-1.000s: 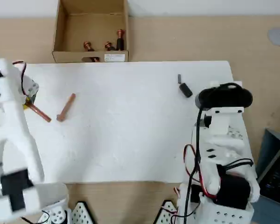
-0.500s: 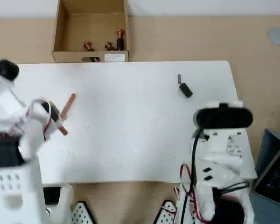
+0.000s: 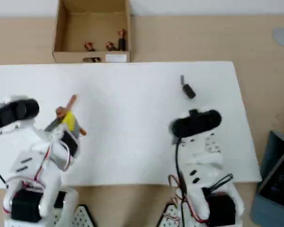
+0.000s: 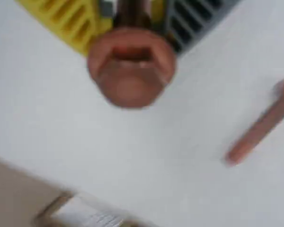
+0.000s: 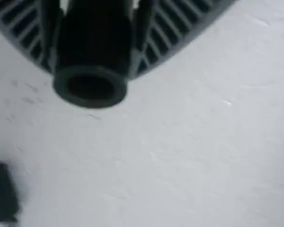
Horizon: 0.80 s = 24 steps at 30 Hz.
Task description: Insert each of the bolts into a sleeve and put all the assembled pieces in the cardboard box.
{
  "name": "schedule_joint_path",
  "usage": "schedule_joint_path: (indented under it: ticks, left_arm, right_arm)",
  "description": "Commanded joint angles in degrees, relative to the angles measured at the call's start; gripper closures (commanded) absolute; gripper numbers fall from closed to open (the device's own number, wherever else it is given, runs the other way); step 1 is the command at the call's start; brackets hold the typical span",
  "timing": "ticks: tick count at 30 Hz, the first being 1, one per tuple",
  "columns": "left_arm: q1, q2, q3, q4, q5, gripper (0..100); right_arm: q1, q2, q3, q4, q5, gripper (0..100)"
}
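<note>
White mat (image 3: pixel 142 142) on a wooden table (image 3: pixel 265 47): each pincer loaded, parts not yet mated.
High view: the left pincer (image 3: pixel 66 122) is clenching a copper bolt (image 3: pixel 61 112); a second bolt (image 3: pixel 73 99) is lying just beside it; the cardboard box (image 3: pixel 59 33), well beyond, is holding three assembled pieces (image 3: pixel 108 46); a loose sleeve (image 3: pixel 188 91) is lying ahead of the right arm (image 3: pixel 199 156). Left wrist view: the bolt is being gripped by its shank, head standing clear of the jaws. Right wrist view: the right pincer (image 5: pixel 92 47) is grasping a black sleeve (image 5: pixel 87 90), bore facing outward, presumably to receive the bolt. The high view is supplying layout and box; the wrist views are supplying the grips.
</note>
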Motion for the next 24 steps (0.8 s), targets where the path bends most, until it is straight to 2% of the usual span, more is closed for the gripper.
schedule_joint_path:
  ticks: [1, 5, 13, 15, 19, 24]
  left_arm:
    - [4.31, -8.48, 3.43, -3.96, -0.62, 100]
    - [6.15, -7.87, 3.69, -6.77, -0.09, 100]
    - [8.7, -8.04, 3.69, -17.58, -0.09, 100]
    - [11.52, -8.13, 3.69, -18.37, 0.18, 100]
    - [17.41, -8.13, 2.46, -17.93, 5.1, 100]
    - [20.75, -8.04, 2.64, -17.93, 7.21, 100]
  right_arm:
    - [-5.14, -6.02, 1.19, -2.99, -0.44, 98.9]
    - [-12.0, -6.02, 3.3, -5.1, -0.44, 98.9]
    - [-24.75, -6.02, 7.6, -12.13, -0.44, 98.9]
    - [-26.95, -6.02, 8.48, -13.89, -0.44, 98.9]
    - [-30.11, -6.02, 9.27, -17.58, -0.44, 98.9]
    - [-33.36, -6.02, 9.01, -20.31, -0.18, 98.9]
